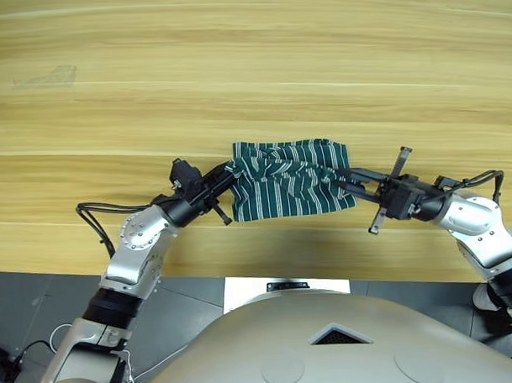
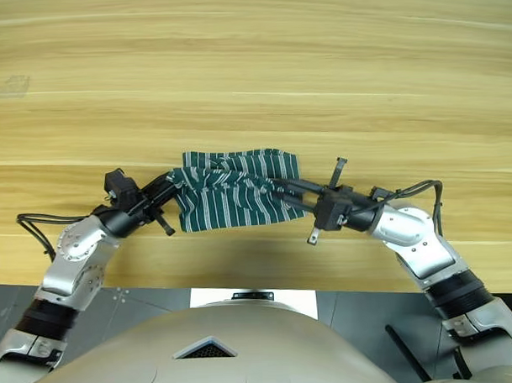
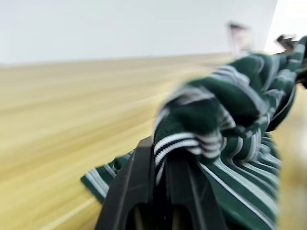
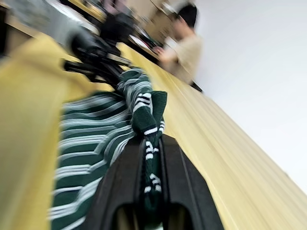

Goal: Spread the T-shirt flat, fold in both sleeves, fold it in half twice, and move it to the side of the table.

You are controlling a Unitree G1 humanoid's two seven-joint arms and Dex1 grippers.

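A green T-shirt [image 1: 288, 188] with white stripes hangs bunched between my two arms, just above the wooden table [image 1: 252, 74] near its front edge. My left gripper [image 1: 231, 172] is shut on the shirt's left upper edge; the cloth is pinched between its black fingers [image 3: 139, 177]. My right gripper [image 1: 343, 177] is shut on the shirt's right upper edge, with a striped fold [image 4: 149, 124] clamped between its fingers [image 4: 120, 177]. The shirt [image 2: 235, 189] sags in folds between the two grips, its lower hem hanging loose.
The broad wooden table stretches away beyond the shirt, bare on all sides. Its front edge [image 1: 242, 272] runs just below the arms. A faint pale mark [image 1: 46, 78] lies at the far left.
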